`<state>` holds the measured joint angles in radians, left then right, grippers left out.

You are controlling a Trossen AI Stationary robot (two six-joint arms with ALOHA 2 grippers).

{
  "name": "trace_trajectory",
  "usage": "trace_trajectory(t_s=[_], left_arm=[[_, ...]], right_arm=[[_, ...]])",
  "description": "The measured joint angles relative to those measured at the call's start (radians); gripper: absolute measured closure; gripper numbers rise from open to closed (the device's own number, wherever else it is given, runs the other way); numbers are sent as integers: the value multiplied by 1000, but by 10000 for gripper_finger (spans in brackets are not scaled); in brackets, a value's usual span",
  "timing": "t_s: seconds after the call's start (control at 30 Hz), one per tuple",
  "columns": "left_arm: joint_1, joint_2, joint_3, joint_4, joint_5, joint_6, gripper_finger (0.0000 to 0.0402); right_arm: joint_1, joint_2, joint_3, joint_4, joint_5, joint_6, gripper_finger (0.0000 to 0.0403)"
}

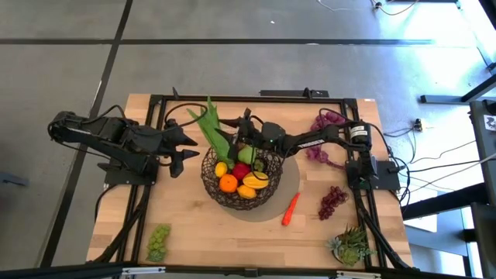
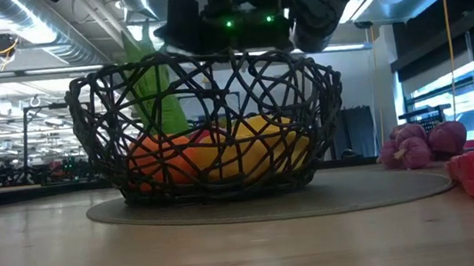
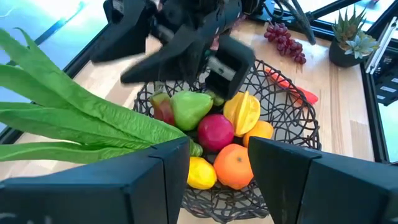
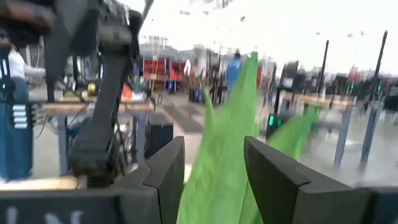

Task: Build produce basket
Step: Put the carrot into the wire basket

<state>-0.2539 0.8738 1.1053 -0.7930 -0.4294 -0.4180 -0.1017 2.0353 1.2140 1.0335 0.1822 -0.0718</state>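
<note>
Wooden worktop (image 1: 194, 225), basket (image 1: 213, 167) at centre, full of fruit. Right tool (image 1: 246, 138) hovers over it, fingers parted around the leafy stalk (image 1: 211, 128). Left tool (image 1: 188, 147) waits alongside, half open, empty.

arms: matte black, jointed | right arm (image 1: 325, 138): white lettering, silver-ringed joint | cables: black

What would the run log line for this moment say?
right tool: open over basket far rim, by leafy stalk | left tool: open, empty, waiting beside basket | outside: carrot, grapes
</note>
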Motion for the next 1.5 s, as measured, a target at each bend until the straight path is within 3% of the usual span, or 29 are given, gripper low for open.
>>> trace_trajectory(t_s=[0.3,0.53,0.63,0.9,1.07,1.2,1.5], left_arm=[[0,0,0,-122,1,-133,249],[0,0,0,-193,0,-174,249],[0,0,0,-199,-3,-174,249],[0,0,0,-202,-7,-174,249],[0,1,0,-199,-8,-175,249],[0,2,0,-178,-18,-180,249],[0,2,0,-136,-74,-230,249]], right_arm=[[22,-134,0,-9,18,-138,241],[73,-362,0,-459,50,-203,240],[110,-476,1,-657,112,-192,240],[187,-703,2,-1053,446,114,240],[199,-791,2,-1345,558,401,240],[196,-849,2,-1585,541,541,240],[190,-894,2,-2107,249,642,240]])
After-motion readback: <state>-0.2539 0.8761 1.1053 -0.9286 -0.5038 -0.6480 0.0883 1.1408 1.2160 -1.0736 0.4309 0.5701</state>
